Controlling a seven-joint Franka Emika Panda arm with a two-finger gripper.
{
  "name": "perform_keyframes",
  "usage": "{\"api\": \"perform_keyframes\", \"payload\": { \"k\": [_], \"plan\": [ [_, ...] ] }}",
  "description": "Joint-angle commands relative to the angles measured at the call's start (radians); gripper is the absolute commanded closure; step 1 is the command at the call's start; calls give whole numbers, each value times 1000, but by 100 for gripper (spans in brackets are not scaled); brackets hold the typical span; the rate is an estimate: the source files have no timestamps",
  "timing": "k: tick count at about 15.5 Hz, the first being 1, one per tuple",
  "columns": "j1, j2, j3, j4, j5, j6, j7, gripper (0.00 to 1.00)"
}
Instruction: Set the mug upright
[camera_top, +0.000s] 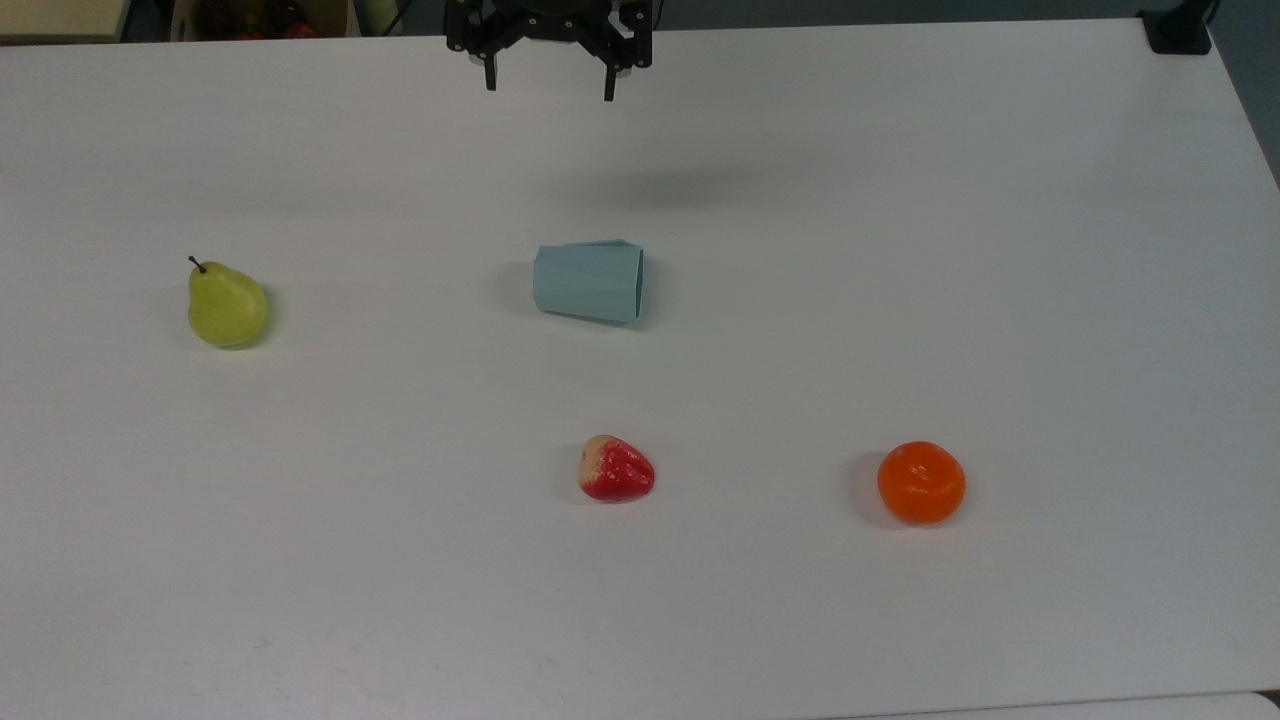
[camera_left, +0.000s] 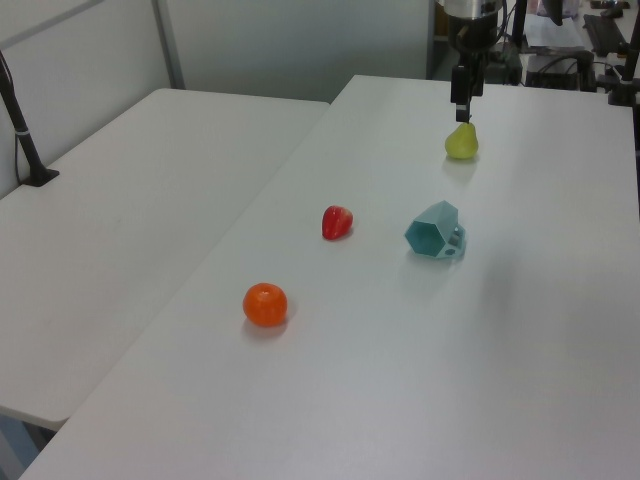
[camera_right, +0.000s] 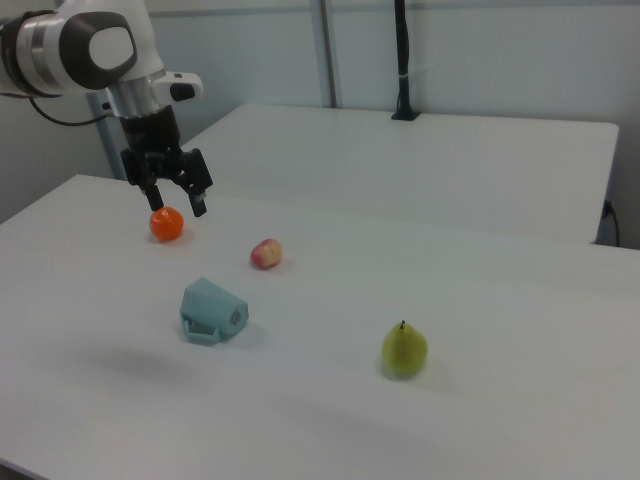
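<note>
white table (camera_top: 900, 200) | mug (camera_top: 588, 282) on its side | pincer (camera_top: 549, 85) spread, aloft

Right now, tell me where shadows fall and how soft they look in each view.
Top view: a diffuse grey shadow on the white table, between the black two-finger hand and the tipped pale teal faceted mug. Right view: a faint smudge at the right view's left of the mug. Left view: soft shadows under each object.

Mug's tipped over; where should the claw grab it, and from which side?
Likely from above, across the mug's faceted sides near the rim. It lies on its side, mouth toward the top view's right, handle low against the table. The open claw hangs high behind it.
</note>
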Motion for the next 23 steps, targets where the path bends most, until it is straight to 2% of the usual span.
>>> {"api": "perform_keyframes", "payload": {
  "k": [1,8,12,17,23],
  "plan": [
    [6,-12,-7,-23,18,6,-19,0],
    [17,-5,2,-23,3,7,-16,0],
    [78,7,2,-20,-40,7,5,0],
    [211,84,5,-22,-275,3,180,0],
    [325,231,5,-22,-528,-5,379,0]
  ]
}}
